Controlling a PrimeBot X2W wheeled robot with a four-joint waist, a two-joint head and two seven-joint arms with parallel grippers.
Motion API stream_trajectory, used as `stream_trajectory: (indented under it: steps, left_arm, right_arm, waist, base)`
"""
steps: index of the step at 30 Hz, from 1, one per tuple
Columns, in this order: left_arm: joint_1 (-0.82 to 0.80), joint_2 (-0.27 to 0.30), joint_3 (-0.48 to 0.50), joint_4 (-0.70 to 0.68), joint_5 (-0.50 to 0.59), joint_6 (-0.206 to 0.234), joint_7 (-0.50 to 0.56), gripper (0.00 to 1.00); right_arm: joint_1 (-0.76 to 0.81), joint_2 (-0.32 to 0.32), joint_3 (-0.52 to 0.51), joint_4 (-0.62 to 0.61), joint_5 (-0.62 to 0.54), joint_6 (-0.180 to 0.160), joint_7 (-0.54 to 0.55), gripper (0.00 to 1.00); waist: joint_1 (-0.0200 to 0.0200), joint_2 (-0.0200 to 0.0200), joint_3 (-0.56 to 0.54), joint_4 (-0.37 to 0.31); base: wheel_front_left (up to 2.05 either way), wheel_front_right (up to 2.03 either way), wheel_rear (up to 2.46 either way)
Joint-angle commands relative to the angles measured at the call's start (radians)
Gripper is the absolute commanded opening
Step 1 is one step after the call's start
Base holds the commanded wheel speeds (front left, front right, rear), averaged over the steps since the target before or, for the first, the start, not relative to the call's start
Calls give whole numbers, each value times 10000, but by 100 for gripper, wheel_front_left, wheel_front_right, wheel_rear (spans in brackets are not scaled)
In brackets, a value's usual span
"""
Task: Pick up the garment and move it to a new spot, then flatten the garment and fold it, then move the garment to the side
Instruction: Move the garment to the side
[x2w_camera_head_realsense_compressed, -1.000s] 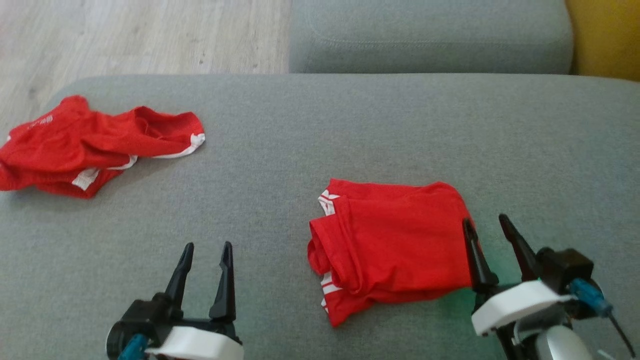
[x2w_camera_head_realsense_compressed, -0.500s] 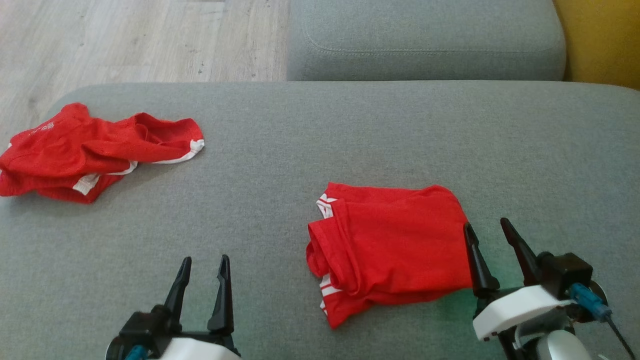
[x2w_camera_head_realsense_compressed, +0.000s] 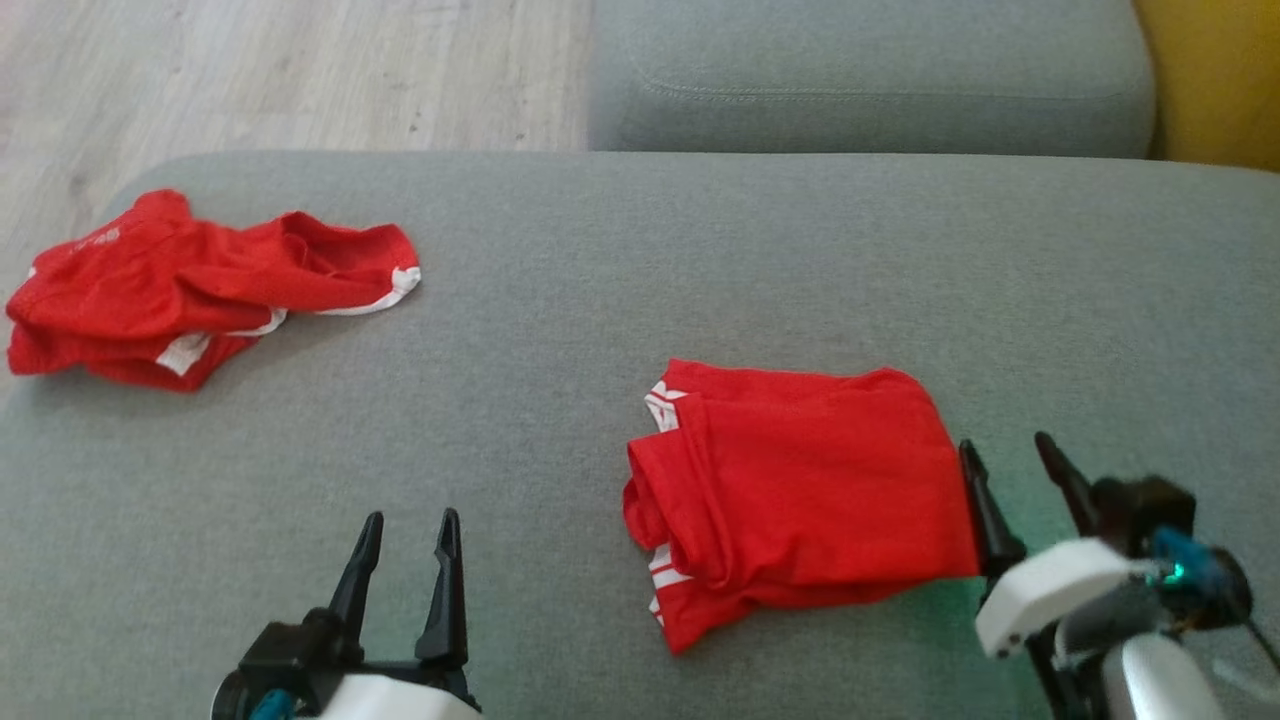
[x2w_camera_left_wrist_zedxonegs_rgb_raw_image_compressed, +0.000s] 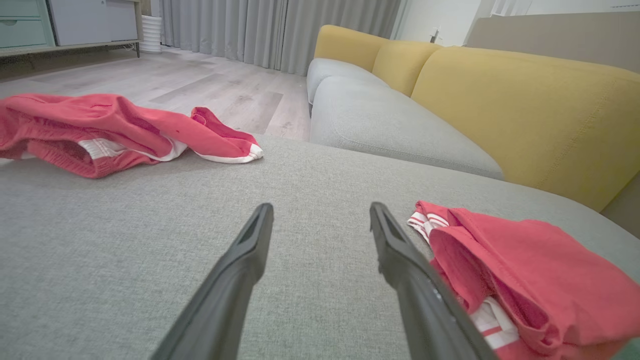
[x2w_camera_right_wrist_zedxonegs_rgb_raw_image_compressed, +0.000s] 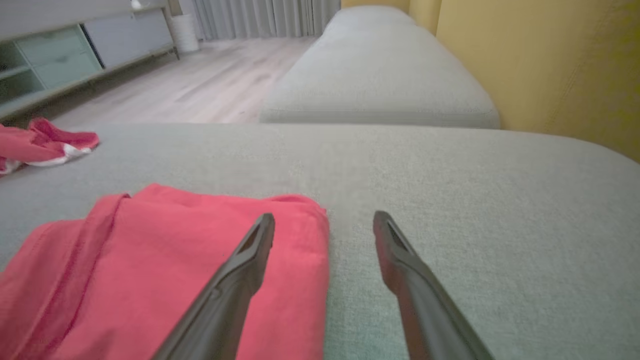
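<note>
Hiding edge of folded garment (x2w_camera_head_realsense_compressed: 810, 480), blurred right claw (x2w_camera_head_realsense_compressed: 1005, 442); jaws apart

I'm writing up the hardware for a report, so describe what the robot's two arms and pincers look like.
Both the left pincer and the right pincer have two long, black, tapering fingers on a black block, backed by a rounded white shell. A blue connector sits beside the right wrist, with a faint green glow.

Soft, even daylight, faint shadows; the right claw (x2w_camera_head_realsense_compressed: 1003, 441) is blurred, and its wrist view looks hazy.
</note>
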Motion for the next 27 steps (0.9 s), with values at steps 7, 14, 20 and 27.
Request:
stream_trajectory:
  steps: [7,14,20,27]
  left_arm:
    - [-641,-34,421,-288,162,-10,-124,100]
    - [-733,-199,544,-263,280,-54,-131,100]
    - [-748,-347,800,-324,464,-149,-133,100]
    - [-1020,-391,960,-436,791,-325,-134,100]
  right_arm:
    - [-1616,-37,-319,1000,-718,-7,1765,100]
    - [-2170,-157,-125,2043,-258,-7,3082,100]
    - [-2581,-223,-65,2425,91,-7,3272,37]
    - [-3241,-579,-84,2215,306,-7,2995,0]
  waist:
    - [0,-1,486,547]
    - [0,-1,984,963]
    - [0,-1,1337,925]
    - [0,-1,1715,226]
  base:
    - [0,0,0]
    - [0,0,0]
    - [0,0,0]
    - [0,0,0]
